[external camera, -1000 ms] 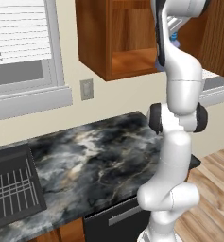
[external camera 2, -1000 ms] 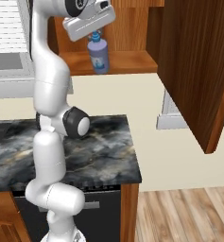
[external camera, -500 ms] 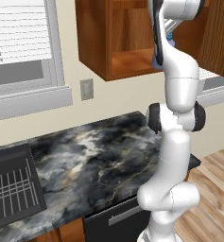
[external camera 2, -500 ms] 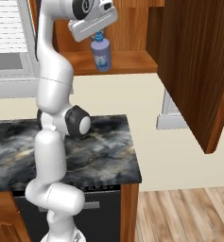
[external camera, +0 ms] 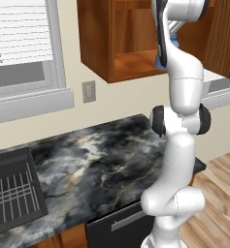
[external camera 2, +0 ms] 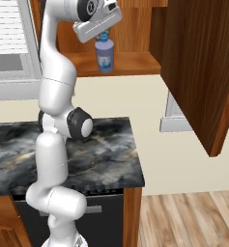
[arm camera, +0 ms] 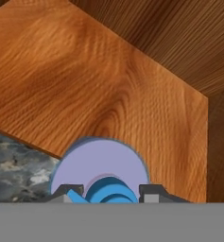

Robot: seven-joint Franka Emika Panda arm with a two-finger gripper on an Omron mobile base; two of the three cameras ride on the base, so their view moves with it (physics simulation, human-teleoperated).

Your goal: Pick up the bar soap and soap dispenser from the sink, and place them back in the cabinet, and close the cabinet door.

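**Dispenser at cabinet shelf**

Left base view: we note the reddish-brown wooden wall cabinet (external camera: 121,43), open.

Right base view: the two-finger gripper (external camera 2: 104,38) clenches the blue-purple cylindrical soap dispenser (external camera 2: 105,56) at the shelf.

Hand view: we see its blue pump top (arm camera: 107,191) between the fingertips (arm camera: 152,191).

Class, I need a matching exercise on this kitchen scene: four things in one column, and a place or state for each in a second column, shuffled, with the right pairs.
Things
1. small blue-purple soap dispenser bottle
2. reddish-brown wooden cabinet door
3. robot's two-finger tool
4. black sink basin with wire rack

Places or states
A. swung open
B. set into the marbled dark countertop
C. at the front edge of the cabinet's wooden shelf
D. shut on the blue pump top

Pairs: 1-C, 2-A, 3-D, 4-B
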